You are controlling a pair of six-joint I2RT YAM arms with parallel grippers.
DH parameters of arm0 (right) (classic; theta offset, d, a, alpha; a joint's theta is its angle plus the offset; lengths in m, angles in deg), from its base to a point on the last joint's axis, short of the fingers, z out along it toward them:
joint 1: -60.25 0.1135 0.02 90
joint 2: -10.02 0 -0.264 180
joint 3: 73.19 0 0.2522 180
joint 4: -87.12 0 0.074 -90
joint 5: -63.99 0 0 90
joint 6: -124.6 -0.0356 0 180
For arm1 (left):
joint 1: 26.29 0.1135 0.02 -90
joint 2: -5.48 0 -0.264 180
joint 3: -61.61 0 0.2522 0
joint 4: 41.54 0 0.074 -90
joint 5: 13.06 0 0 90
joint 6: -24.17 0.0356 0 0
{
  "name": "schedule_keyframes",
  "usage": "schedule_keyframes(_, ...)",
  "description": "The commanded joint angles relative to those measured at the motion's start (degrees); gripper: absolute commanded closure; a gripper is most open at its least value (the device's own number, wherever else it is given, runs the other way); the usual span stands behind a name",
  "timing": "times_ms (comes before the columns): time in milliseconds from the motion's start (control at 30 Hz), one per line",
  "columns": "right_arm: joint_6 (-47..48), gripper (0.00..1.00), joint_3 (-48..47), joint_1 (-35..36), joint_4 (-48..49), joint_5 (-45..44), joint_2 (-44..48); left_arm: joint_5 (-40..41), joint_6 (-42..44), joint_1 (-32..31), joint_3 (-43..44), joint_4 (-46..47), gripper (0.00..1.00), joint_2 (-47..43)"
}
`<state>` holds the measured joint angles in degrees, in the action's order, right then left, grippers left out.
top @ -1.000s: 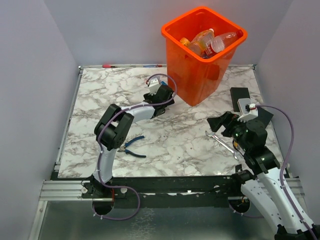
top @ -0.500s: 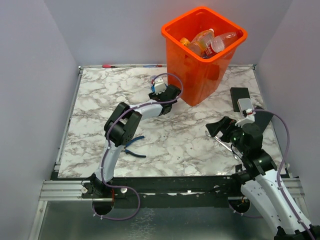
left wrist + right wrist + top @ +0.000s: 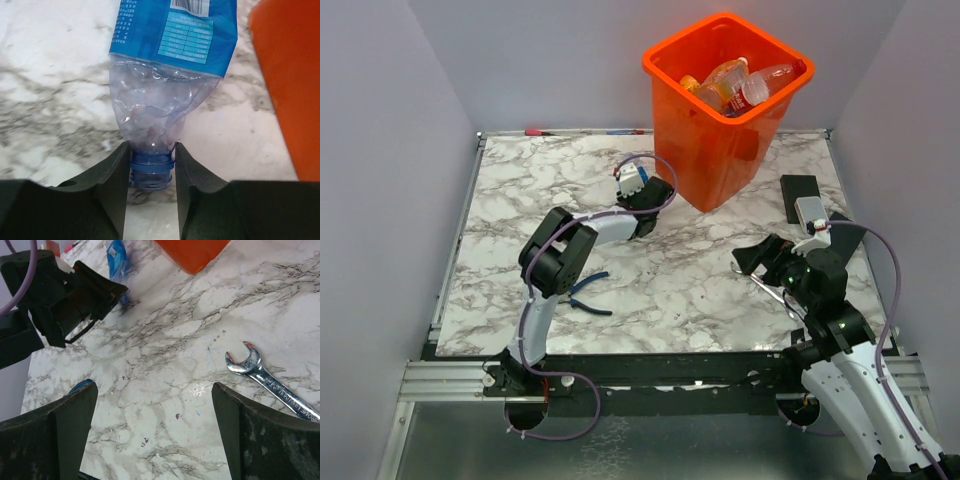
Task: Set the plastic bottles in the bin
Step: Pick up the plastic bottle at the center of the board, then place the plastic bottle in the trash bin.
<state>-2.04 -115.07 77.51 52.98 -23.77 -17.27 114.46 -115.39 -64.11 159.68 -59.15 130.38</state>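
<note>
- Contact is the news: my left gripper [image 3: 151,150] is clenched on the neck of a crushed clear bottle [image 3: 165,100] with a blue label. Both fingers press the blue neck ring at the bottom centre of the wrist view.
- Half a second ago, seen from overhead, this arm reached a little farther toward the bin [image 3: 725,150]. Now it has drawn back slightly to the left, which I read as settling onto the neck rather than searching.
- The bottle lies on the tabletop [image 3: 520,200] with its body running up the frame, just beside the orange wall at the right edge of my wrist view. I cannot tell whether it has left the surface yet.
- My right gripper [image 3: 155,430] is spread wide and holds nothing, hanging over the marble with the wrench [image 3: 260,370] at the right of its view. It slid down and left over the last second and has hardly moved since.
- The bin, upper middle of the overhead view, already holds several bottles [image 3: 740,85] near its rim. The pliers [image 3: 588,293] lie untouched at lower left.
- For the task, this bottle's pick looks secured. What remains is raising it above the tall rim and letting go.
- A grip on the neck leaves the crumpled body free to swing, so it could catch the rim.
</note>
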Motion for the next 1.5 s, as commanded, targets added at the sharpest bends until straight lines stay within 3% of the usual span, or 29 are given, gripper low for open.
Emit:
schedule_keyframes(0,-0.57,0.00,-0.82,0.06,-1.56,0.65,0.81,-2.24,-1.45,0.60,-10.63,2.92,0.84,-8.55)
schedule_keyframes(167,0.47,0.00,-2.27,0.03,-2.14,4.11,-1.21,-4.24,4.02,0.65,-21.00,5.80,1.00,-23.00)
schedule_keyframes(367,3.09,0.00,-6.44,-0.03,-1.69,10.13,-3.20,-17.66,18.71,0.57,-34.96,6.83,1.00,-46.15)
schedule_keyframes(500,5.86,0.00,-11.94,-0.03,-0.45,21.71,-6.29,-25.30,28.21,-0.44,-43.70,4.09,1.00,-65.10)
schedule_keyframes(667,5.88,0.00,-18.91,0.00,1.63,33.81,-13.82,-34.81,39.19,-2.31,-49.41,-2.06,1.00,-82.77)
schedule_keyframes(800,4.02,0.00,-21.37,0.06,6.99,36.66,-19.88,-45.92,47.88,-2.69,-52.49,-1.88,1.00,-92.91)
schedule_keyframes(967,-0.43,0.00,-25.72,0.10,13.16,41.61,-26.32,-45.32,57.34,-3.05,-50.92,-5.68,1.00,-92.06)
schedule_keyframes(1133,-0.73,0.00,-31.58,0.50,11.63,46.19,-32.09,-40.83,64.35,-7.92,-49.04,-5.62,1.00,-88.16)
schedule_keyframes(1267,-0.51,0.00,-31.97,1.30,12.26,44.70,-32.03,-37.96,67.65,-10.44,-47.08,-5.11,1.00,-83.96)
schedule_keyframes(1467,5.82,0.00,-36.51,2.37,-0.20,38.40,-35.48,-34.17,70.75,-14.29,-46.93,-3.17,1.00,-82.46)
